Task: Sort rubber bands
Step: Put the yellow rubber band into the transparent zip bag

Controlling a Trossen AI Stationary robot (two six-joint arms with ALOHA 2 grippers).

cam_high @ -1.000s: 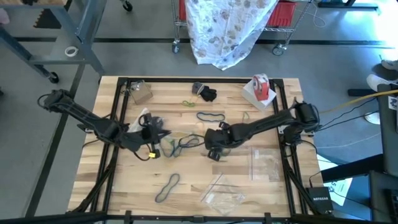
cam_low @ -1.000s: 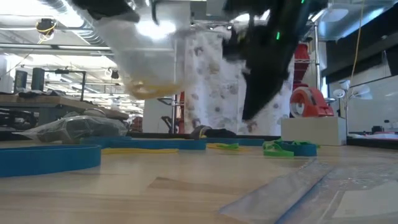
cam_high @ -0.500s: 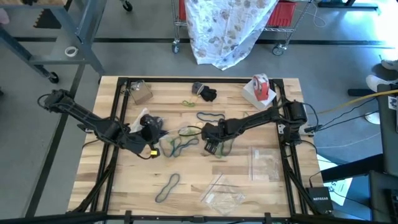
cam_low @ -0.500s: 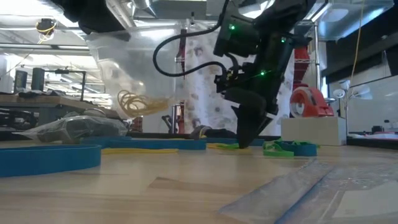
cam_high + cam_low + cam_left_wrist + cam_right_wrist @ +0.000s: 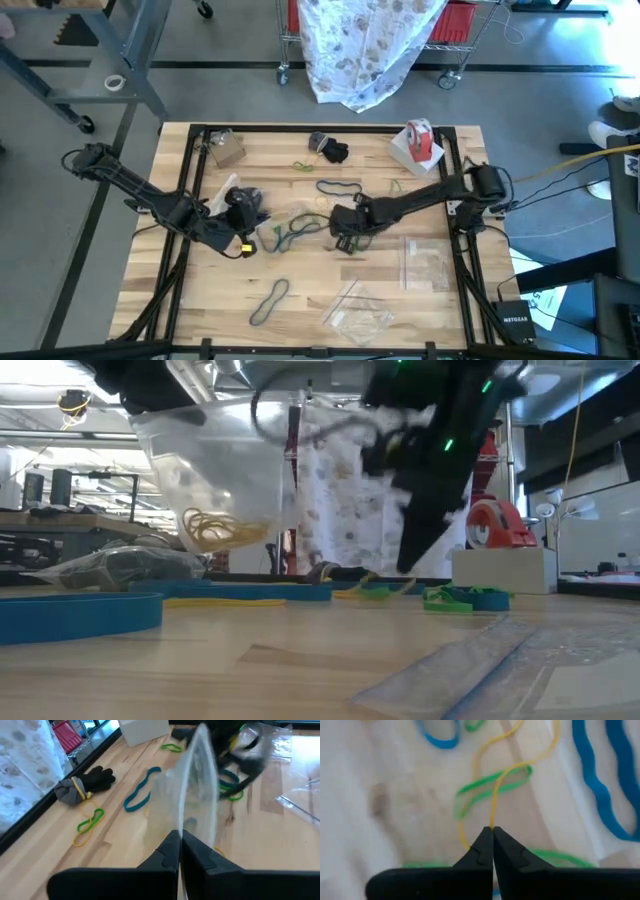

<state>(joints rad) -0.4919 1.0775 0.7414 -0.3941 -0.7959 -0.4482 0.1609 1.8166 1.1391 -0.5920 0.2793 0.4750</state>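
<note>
Rubber bands in blue, green and yellow lie loose in the middle of the table (image 5: 300,228). My right gripper (image 5: 345,240) is over this heap and is shut on a thin yellow band (image 5: 495,785). A green band (image 5: 490,787) and blue bands (image 5: 605,785) lie under it on the wood. To the left, my left gripper (image 5: 180,836) is shut on a clear plastic bag (image 5: 215,470). The bag has tan bands (image 5: 215,528) in its bottom. My left gripper pinches an edge of the clear bag (image 5: 189,820) between its two shut fingers. The bag hangs clear of the table, with the tan bands low inside it. My right gripper pinches the yellow band (image 5: 493,817) at its fingertips, coming steeply from above. The band trails down from the fingers, and the rest of it lies slack on the table across the green band.
A red-and-white tape roll (image 5: 418,138) sits on a white box at the far right. A black glove (image 5: 332,150) and another bag (image 5: 225,148) lie near the far edge. Flat clear bags (image 5: 425,262) (image 5: 355,310) and a dark band (image 5: 270,300) lie nearer the front.
My right gripper went down onto the heap of bands, shut on the yellow band and has come a little way up with it. The band's held part has risen while the rest stays on the table. The bag in my left gripper has swung and turned slightly.
</note>
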